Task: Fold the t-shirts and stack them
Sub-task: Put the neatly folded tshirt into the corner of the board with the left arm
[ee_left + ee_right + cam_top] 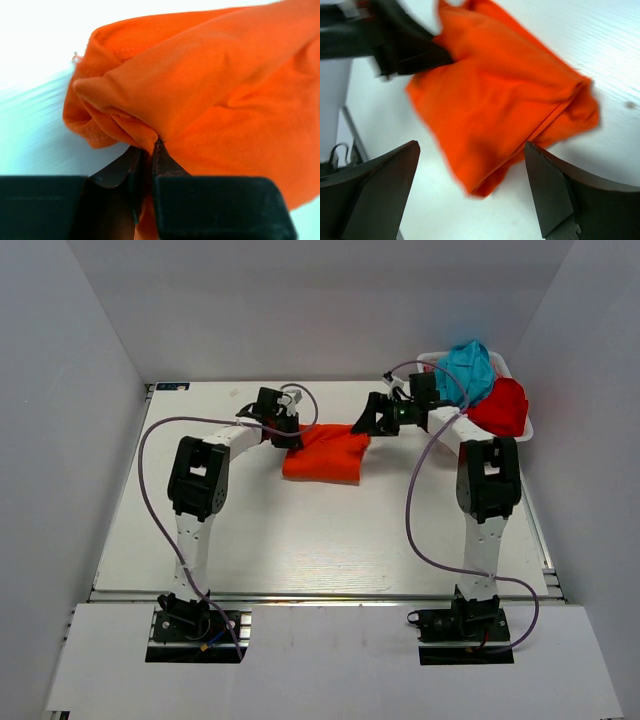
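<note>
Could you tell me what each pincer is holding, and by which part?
The left pincer pinches the orange t-shirt at a bunched edge fold; right pincer open, empty.

A plain bright orange-red fabric t-shirt (325, 453) lies on a pale off-white table (300, 540). A teal-blue fabric t-shirt (470, 368) and a deeper red fabric t-shirt (502, 407) fill a small white plastic basket (430, 353). The left arm (195, 480) and right arm (488, 480) are black and white, with purple cables (148, 470).

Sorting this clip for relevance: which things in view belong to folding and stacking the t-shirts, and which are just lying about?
Job in hand:
orange t-shirt, pinched by the left gripper
right gripper, open above it
teal t-shirt and red t-shirt, bunched unfolded

Lying about:
white basket holding those two
purple cables
</note>
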Controlling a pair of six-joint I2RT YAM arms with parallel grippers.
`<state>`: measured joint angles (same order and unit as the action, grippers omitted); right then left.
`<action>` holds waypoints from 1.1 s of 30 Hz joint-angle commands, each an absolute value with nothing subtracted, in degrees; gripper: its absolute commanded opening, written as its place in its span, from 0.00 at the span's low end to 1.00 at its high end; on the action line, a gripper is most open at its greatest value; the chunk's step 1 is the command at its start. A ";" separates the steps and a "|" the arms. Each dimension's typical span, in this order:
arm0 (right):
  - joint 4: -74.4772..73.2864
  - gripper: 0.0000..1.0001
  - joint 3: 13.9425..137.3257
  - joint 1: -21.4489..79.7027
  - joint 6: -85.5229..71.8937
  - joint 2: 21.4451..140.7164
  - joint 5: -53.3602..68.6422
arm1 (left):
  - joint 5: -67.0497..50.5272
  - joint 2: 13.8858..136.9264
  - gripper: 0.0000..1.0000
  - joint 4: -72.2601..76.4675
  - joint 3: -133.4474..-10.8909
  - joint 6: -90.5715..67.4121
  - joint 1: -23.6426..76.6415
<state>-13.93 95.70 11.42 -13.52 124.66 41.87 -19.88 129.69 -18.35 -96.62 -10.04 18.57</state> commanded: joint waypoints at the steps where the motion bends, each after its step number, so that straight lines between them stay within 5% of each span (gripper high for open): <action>1: -8.63 0.90 93.00 11.69 -12.04 113.76 49.66 | -9.24 123.66 0.00 -24.50 -96.67 -8.00 17.23; 10: -8.52 0.90 83.06 11.34 -11.51 102.92 40.20 | 12.20 121.29 0.00 -30.76 -99.75 -1.96 8.54; 24: -13.18 0.90 86.04 11.25 -10.46 104.76 37.18 | 27.59 127.68 0.00 -17.33 -111.85 19.76 -2.80; 33: -15.73 0.90 87.01 11.08 -9.76 105.03 33.06 | 26.63 139.92 0.00 -12.31 -126.47 26.98 -7.11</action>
